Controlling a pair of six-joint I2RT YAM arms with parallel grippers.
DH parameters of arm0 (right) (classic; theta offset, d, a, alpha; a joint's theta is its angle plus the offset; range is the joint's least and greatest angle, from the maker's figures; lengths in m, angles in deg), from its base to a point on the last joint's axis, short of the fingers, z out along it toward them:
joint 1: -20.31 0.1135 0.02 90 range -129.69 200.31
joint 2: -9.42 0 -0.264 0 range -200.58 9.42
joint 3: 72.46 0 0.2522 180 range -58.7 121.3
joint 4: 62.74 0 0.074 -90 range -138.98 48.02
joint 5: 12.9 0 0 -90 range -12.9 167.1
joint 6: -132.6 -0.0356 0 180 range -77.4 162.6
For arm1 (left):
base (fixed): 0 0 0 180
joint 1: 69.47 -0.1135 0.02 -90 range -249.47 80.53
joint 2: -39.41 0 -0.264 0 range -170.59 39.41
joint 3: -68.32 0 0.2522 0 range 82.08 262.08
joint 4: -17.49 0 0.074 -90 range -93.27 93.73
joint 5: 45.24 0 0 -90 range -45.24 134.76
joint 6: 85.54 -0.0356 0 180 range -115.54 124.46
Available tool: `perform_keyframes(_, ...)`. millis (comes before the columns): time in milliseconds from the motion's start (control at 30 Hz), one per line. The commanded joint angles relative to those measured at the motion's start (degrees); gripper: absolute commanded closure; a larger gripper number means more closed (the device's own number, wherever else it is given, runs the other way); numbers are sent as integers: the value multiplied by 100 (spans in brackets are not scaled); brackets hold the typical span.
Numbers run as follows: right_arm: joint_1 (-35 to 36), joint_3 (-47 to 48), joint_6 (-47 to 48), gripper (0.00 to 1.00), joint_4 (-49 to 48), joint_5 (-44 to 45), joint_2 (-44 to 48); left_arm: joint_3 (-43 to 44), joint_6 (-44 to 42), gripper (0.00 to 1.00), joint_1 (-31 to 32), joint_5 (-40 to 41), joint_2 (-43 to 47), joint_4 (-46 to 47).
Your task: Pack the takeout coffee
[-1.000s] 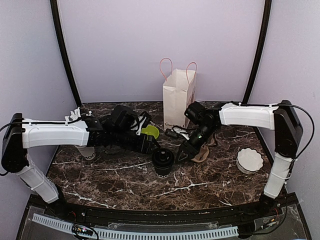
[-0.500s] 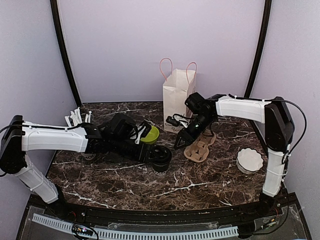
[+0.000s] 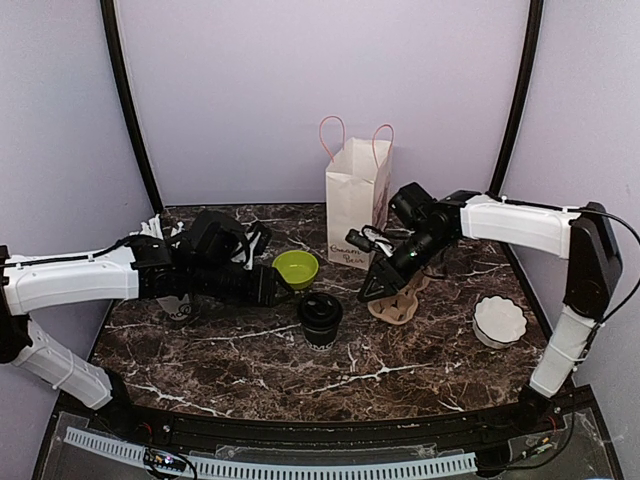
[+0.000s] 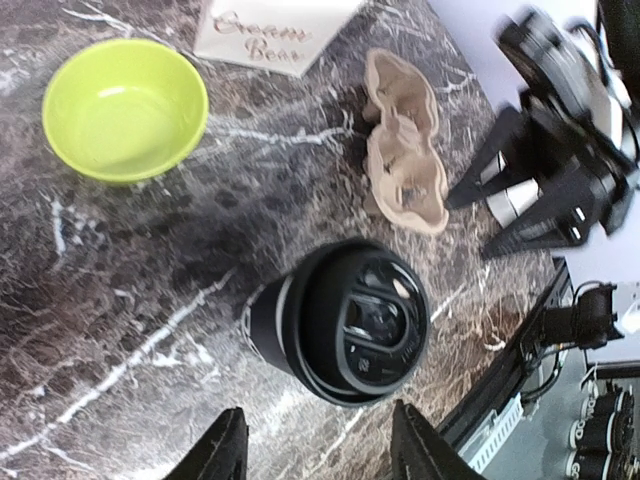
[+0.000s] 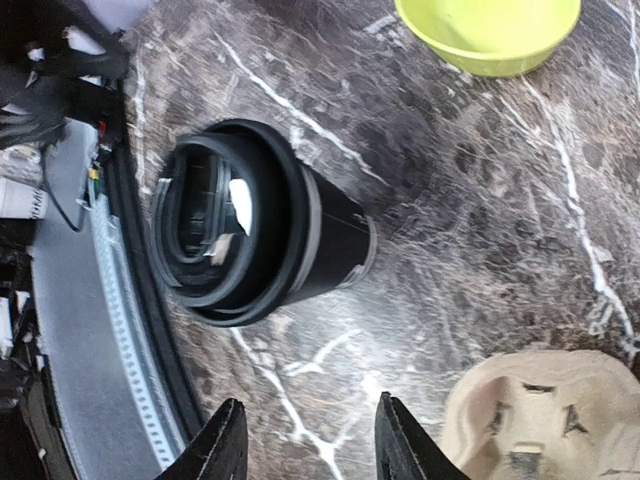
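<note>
1. the takeout coffee (image 3: 321,319) stands upright near the middle of the dark marbled tabletop (image 3: 400,375). its black lid (image 4: 362,325) is seated on top, and nothing touches the cup.
2. a white fluted dish (image 3: 498,320) sits well off to the right, close to the right arm's base.
3. the left jaws are open. in the left wrist view the two fingertips (image 4: 224,452) stand apart with only bare tabletop between them, and the cup lies just beyond their tips, not gripped.
4. the left arm (image 3: 80,280) reaches in low from the left and ends just left of the cup.
5. the right jaws are open too. their fingertips (image 5: 226,442) are spread with nothing between them, and the lidded cup lies past them.
6. the right arm (image 3: 510,225) slants down from the right. its black tip hangs at the left end of a cardboard cup carrier (image 3: 398,298), just right of the cup.
7. a lime-green bowl (image 3: 296,268) sits behind the cup, apart from it.
8. white straws (image 3: 150,228) poke up behind the left arm at far left.
9. a white paper bag (image 3: 356,205) with pink handles stands upright at the far edge, behind the bowl and carrier.
</note>
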Motion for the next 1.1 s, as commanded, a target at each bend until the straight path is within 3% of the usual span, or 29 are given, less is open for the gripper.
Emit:
perform_keyframes(0,-5,-449,-388,56,-570,-797,267,-184,395,53,-190,27,-42,297)
perform_keyframes(400,20,-168,-558,58,-466,-1412,-491,-265,416,61,-325,-429,-574,1000)
perform_keyframes(1067,214,281,-572,56,-267,-1258,-918,-410,332,65,-491,-737,-898,1432)
